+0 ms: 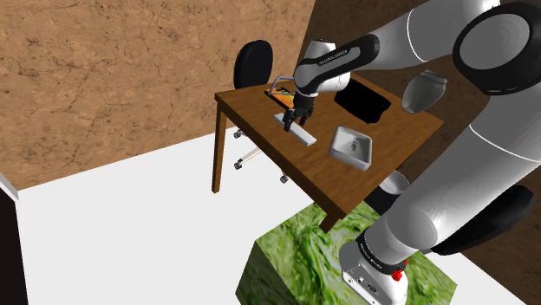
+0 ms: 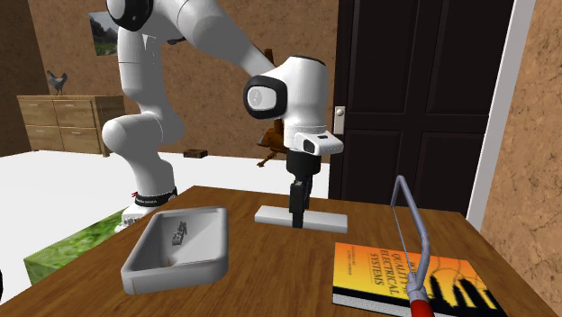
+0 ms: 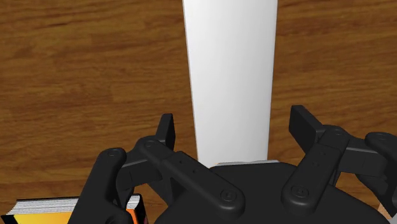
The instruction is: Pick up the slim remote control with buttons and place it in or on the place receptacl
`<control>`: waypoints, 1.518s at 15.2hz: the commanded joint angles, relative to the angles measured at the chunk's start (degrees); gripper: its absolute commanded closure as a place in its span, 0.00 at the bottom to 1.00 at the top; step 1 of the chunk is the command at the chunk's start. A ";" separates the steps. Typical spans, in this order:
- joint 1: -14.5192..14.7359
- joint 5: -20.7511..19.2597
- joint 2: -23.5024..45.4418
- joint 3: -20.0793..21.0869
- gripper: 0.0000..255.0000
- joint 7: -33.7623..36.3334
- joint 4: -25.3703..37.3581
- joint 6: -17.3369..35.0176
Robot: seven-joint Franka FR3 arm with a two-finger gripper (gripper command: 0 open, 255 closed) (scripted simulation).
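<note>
The remote (image 3: 232,76) is a plain white slim slab lying flat on the wooden table (image 3: 83,83). My black gripper (image 3: 235,130) is down over the middle of it, open, with one finger on each long side and a small gap to both. From the side, the gripper (image 2: 297,219) stands upright with its tips at the remote (image 2: 329,219). From the shoulder, the gripper (image 1: 295,120) is on the remote (image 1: 303,134) near the table's middle. A grey rectangular tray (image 2: 176,261), (image 1: 351,147) sits beside it, apart from the remote.
An orange book (image 2: 405,275) with a red-handled hacksaw (image 2: 410,234) on it lies near the remote. A black object (image 1: 362,101) and a grey pot (image 1: 422,91) stand farther along the table. A black chair (image 1: 253,65) is behind it. The green stand (image 1: 329,251) is close to the table.
</note>
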 commanded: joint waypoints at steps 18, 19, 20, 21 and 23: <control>0.03 -0.27 -1.89 0.00 1.00 0.18 1.08 -2.94; 0.04 -0.33 -2.34 0.00 1.00 0.21 1.39 -3.71; 0.04 -0.38 -2.78 0.01 1.00 0.25 1.72 -4.47; 0.04 -0.44 -3.21 0.01 1.00 0.28 2.06 -5.24; 0.05 -0.54 -4.04 0.03 1.00 0.34 2.77 -6.77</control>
